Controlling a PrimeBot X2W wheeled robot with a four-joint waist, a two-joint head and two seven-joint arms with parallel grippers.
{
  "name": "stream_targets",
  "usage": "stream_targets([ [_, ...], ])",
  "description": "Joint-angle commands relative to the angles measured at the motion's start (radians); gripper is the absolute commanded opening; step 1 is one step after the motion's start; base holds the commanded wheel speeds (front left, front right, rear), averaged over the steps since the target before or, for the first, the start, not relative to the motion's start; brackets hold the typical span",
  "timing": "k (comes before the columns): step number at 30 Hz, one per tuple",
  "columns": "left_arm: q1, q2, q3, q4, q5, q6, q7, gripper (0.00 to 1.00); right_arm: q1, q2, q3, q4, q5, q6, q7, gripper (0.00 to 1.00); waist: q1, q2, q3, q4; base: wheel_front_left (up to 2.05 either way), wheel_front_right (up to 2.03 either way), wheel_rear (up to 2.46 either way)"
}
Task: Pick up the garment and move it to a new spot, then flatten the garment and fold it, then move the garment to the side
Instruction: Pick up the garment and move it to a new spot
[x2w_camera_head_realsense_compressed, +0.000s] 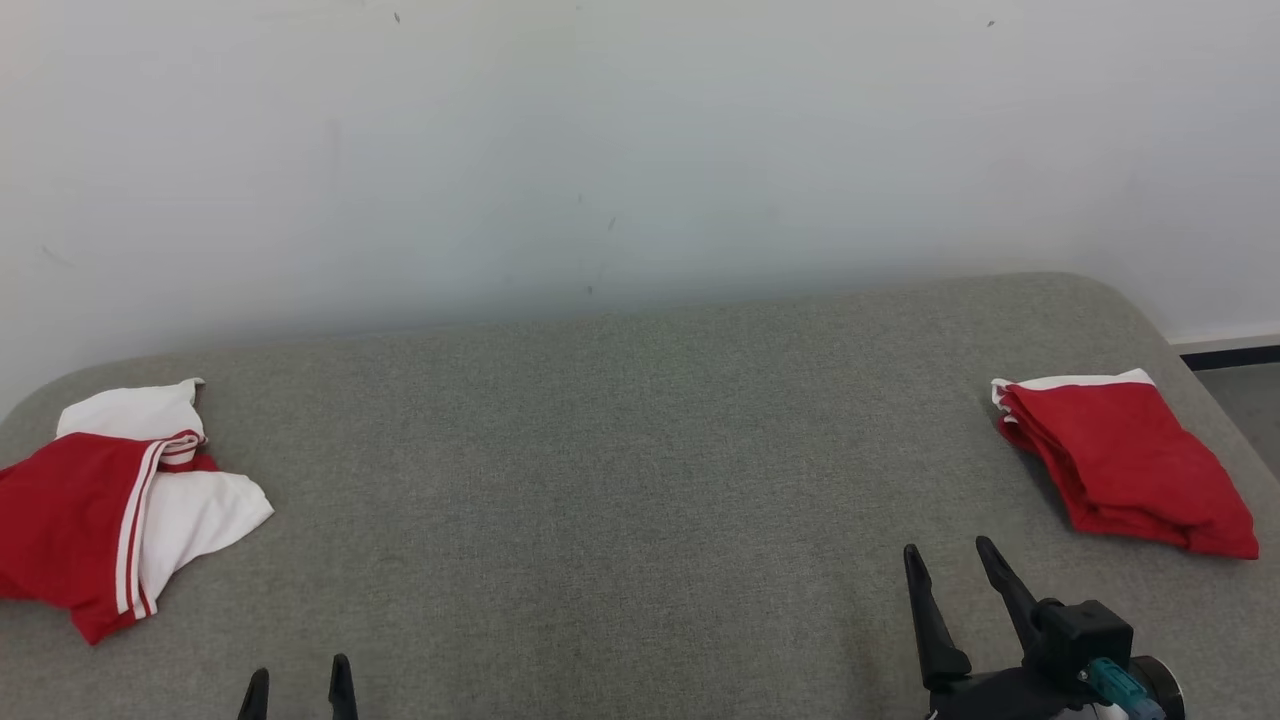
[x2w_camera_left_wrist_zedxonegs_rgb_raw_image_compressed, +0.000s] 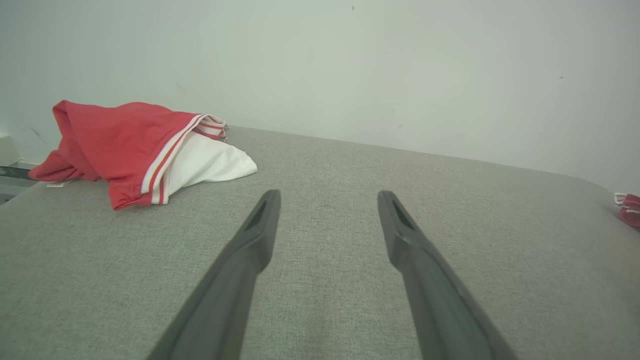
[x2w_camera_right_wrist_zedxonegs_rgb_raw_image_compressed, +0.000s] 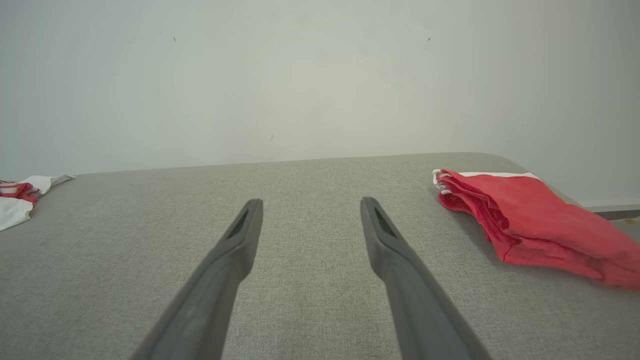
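Note:
A crumpled red and white garment (x2w_camera_head_realsense_compressed: 110, 505) with white stripes lies at the left edge of the grey table (x2w_camera_head_realsense_compressed: 620, 470); the left wrist view has it at the upper left (x2w_camera_left_wrist_zedxonegs_rgb_raw_image_compressed: 140, 150). A folded red garment (x2w_camera_head_realsense_compressed: 1125, 460) rests at the table's right side, on the right in the right wrist view (x2w_camera_right_wrist_zedxonegs_rgb_raw_image_compressed: 530, 220). My left gripper (x2w_camera_head_realsense_compressed: 298, 680) stands open low at the bottom, well right of the crumpled garment, nothing between its fingers (x2w_camera_left_wrist_zedxonegs_rgb_raw_image_compressed: 327, 197). My right gripper (x2w_camera_head_realsense_compressed: 948, 555) is open too, left of the folded garment and apart from it (x2w_camera_right_wrist_zedxonegs_rgb_raw_image_compressed: 310, 205).
A pale wall (x2w_camera_head_realsense_compressed: 640, 150) runs right behind the table's far edge. The table's rounded right corner drops to a floor strip with a dark skirting (x2w_camera_head_realsense_compressed: 1230, 355). Bare grey cloth spreads between the two garments.

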Motion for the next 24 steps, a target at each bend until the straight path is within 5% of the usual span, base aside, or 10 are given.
stream_targets([
  [1, 0.011, 0.000, -0.003, -0.007, 0.004, 0.003, 0.000, 1.00, 0.015, 0.003, -0.001, -0.002, 0.008, -0.003, -0.001, 1.00, 0.0001, 0.0000, 0.001, 0.000, 0.00, 0.00, 0.00],
  [11, 0.019, 0.000, -0.028, -0.022, 0.003, 0.020, 0.000, 1.00, 0.025, 0.003, 0.008, 0.001, 0.012, -0.003, 0.003, 1.00, 0.0001, 0.0000, -0.005, 0.025, 0.00, 0.00, 0.00],
  [24, 0.025, 0.014, 0.004, -0.030, 0.021, 0.004, 0.000, 1.00, 0.038, 0.003, 0.054, 0.008, 0.030, -0.003, 0.007, 1.00, 0.0001, 0.0000, -0.038, 0.225, 0.00, 0.00, 0.00],
])
